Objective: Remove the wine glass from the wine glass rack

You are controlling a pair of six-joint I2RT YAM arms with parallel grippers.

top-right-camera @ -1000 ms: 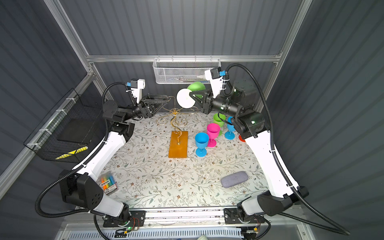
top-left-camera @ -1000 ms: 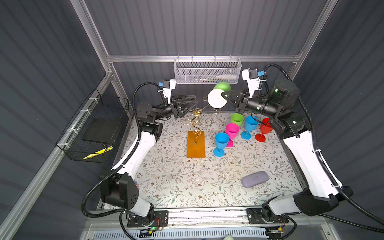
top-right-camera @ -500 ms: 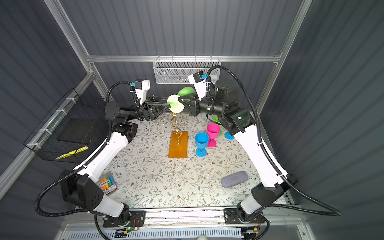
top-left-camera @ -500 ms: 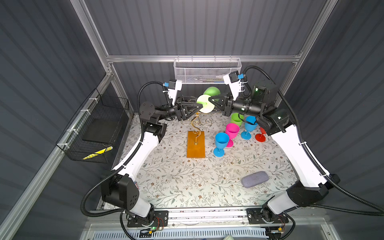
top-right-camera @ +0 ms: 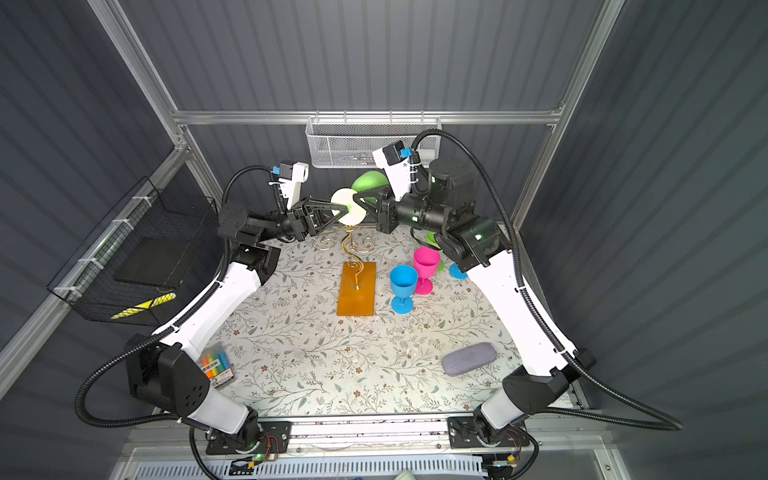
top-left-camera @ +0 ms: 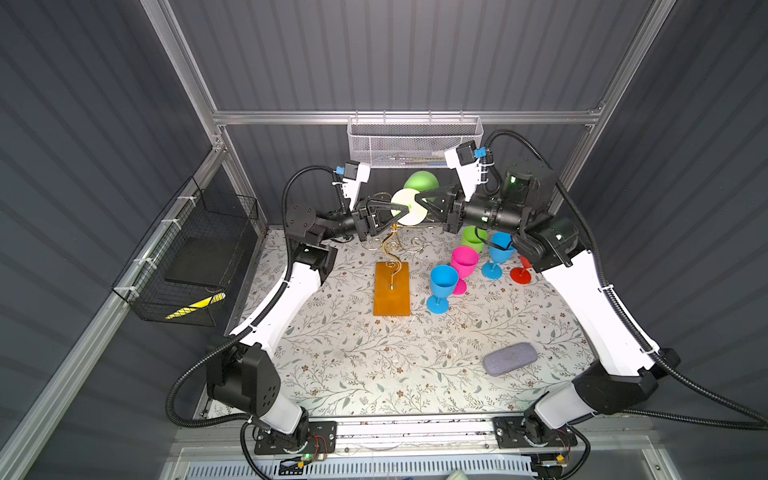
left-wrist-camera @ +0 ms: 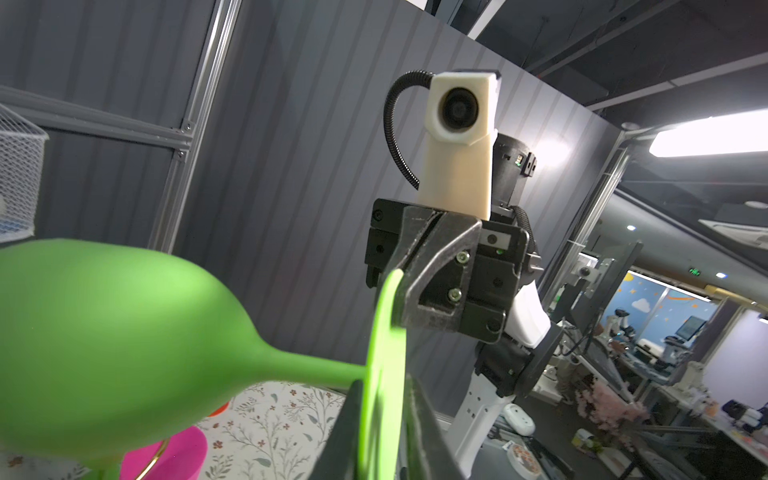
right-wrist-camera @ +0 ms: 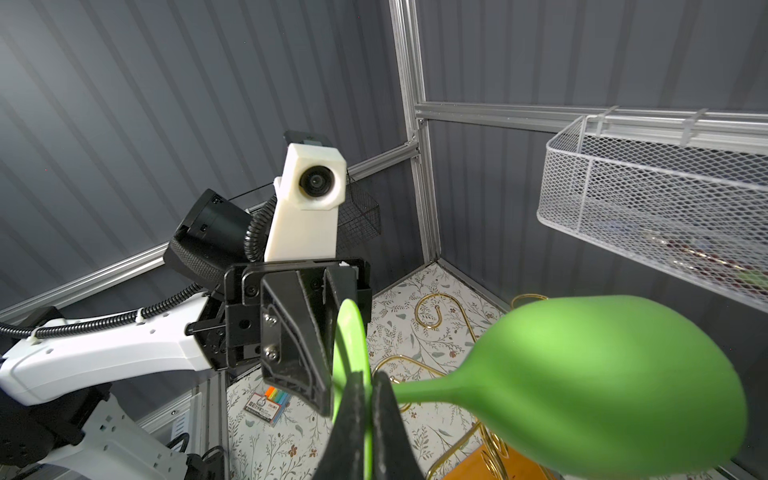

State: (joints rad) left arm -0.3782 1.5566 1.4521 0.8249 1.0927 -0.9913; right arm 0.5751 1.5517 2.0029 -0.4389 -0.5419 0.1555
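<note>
Both clenched: left gripper (top-left-camera: 403, 210) on one rim of the wine glass (top-left-camera: 422, 183) foot, right gripper (top-left-camera: 417, 200) on the opposite rim; forearms level, wrists facing each other; glass held sideways above the wine glass rack (top-left-camera: 391, 253), near the table (top-left-camera: 374, 365) back edge; marker pack (right-wrist-camera: 266, 405) label unreadable.
</note>
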